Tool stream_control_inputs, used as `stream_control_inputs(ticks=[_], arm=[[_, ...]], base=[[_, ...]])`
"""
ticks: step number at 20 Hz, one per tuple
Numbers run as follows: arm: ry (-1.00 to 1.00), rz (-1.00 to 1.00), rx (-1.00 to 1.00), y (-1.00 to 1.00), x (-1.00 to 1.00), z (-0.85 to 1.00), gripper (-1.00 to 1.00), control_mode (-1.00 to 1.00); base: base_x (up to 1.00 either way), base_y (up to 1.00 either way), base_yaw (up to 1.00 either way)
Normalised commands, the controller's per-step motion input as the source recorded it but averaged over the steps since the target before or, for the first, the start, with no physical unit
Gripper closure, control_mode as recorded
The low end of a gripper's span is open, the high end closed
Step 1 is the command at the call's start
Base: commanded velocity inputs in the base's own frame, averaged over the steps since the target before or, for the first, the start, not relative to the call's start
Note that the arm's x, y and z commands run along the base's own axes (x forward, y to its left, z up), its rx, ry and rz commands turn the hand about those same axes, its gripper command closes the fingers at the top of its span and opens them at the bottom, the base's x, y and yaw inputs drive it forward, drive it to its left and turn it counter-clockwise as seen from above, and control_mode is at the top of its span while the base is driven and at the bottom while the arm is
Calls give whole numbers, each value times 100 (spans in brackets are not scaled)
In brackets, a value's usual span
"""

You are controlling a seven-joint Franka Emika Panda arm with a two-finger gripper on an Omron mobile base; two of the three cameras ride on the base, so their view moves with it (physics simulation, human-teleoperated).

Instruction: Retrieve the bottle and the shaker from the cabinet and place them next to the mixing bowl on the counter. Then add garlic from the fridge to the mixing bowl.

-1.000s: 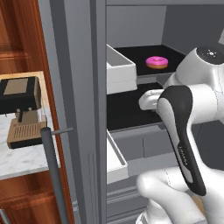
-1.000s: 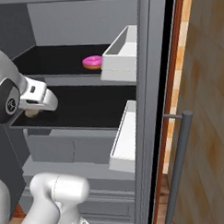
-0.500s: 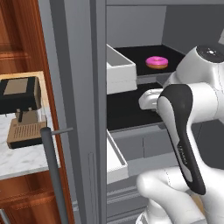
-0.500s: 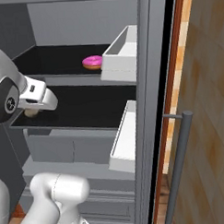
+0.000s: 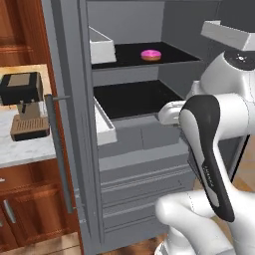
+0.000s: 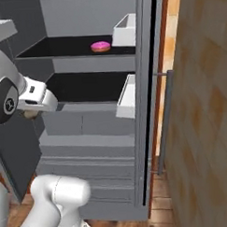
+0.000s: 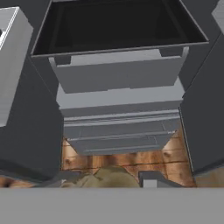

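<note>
Fridge (image 5: 149,149) open, grey interior, black shelves. Pink donut (image 5: 150,55) on upper shelf, toward the front; also seen at (image 6: 101,46). White door bins (image 5: 102,47) on both open doors. Coffee machine (image 5: 22,104) on bench (image 5: 20,149) beside the left fridge door. Wooden floor (image 7: 122,157) below the drawers.

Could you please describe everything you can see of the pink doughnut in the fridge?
The doughnut is a small ring with glossy pink icing and a hole at its centre. It lies flat on the black upper shelf of the open fridge, toward the middle, apart from the white door bin. Nothing touches it but the shelf.
</note>
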Motion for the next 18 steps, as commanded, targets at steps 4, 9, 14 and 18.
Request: stream_control_inputs(ticks=[4, 9, 14, 18], arm=[[0, 0, 0, 0, 0, 0, 100, 100], [0, 0, 0, 0, 0, 0, 100, 100], [0, 0, 0, 0, 0, 0, 100, 100], [0, 0, 0, 0, 0, 0, 100, 100]], base=[[-100, 0, -8], [-100, 6, -11], [-78, 82, -12], [-43, 100, 0]])
